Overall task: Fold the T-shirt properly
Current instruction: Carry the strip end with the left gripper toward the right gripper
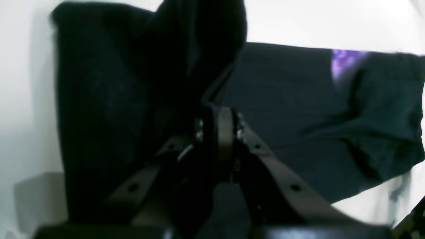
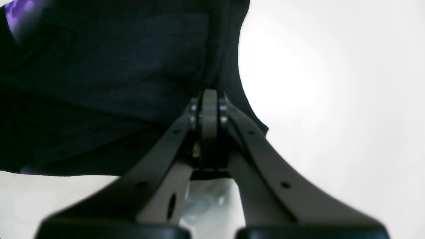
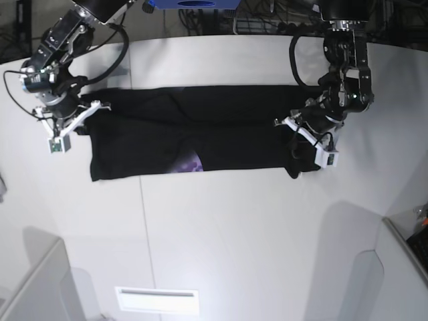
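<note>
The black T-shirt [image 3: 221, 127] lies folded into a long band across the white table [image 3: 234, 234]. A bit of its purple print [image 3: 187, 162] shows at the front edge. My left gripper [image 3: 292, 128] is at the shirt's right end. In the left wrist view the left gripper [image 1: 217, 113] is shut on a raised fold of the T-shirt [image 1: 298, 116]. My right gripper [image 3: 93, 109] is at the shirt's left end. In the right wrist view the right gripper [image 2: 209, 96] is shut on the T-shirt's [image 2: 99, 83] edge.
A blue object [image 3: 190, 3] and cables sit beyond the table's far edge. A white slotted panel [image 3: 157, 299] lies at the front. The table's cut-out edge [image 3: 384, 227] runs along the right front.
</note>
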Motion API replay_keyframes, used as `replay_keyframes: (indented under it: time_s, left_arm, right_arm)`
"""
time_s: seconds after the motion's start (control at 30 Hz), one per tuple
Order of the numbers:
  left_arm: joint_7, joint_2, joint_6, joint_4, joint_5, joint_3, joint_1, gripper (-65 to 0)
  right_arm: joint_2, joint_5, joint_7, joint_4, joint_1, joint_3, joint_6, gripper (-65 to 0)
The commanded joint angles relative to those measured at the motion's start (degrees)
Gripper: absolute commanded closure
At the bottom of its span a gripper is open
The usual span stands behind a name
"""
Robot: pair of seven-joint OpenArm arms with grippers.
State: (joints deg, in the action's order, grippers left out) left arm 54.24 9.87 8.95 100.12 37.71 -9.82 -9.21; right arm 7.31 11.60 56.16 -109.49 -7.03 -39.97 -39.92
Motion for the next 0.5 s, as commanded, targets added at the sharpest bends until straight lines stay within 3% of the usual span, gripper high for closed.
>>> replay_keyframes:
  time_s: [0.0,0.3,0.47]
  left_arm:
    - [-0.9,0.4,0.4,0.9,0.9,0.8,1.1,0.0]
    - [-0.9,0.2,-5.3,0.8,1.0,9.3,3.5,0.0]
    - [-0.9,-1.7,-6.0,-0.7,1.0,10.8,5.0,0.0]
  right_arm:
    - [-0.4,0.6,-1.1,-1.1,0.6,0.0,-0.1,0.0]
    - [-0.4,0.6,-1.1,-1.1,0.6,-0.3,-0.1,0.0]
    - [-0.4,0.6,-1.1,-1.1,0.6,-0.3,-0.1,0.0]
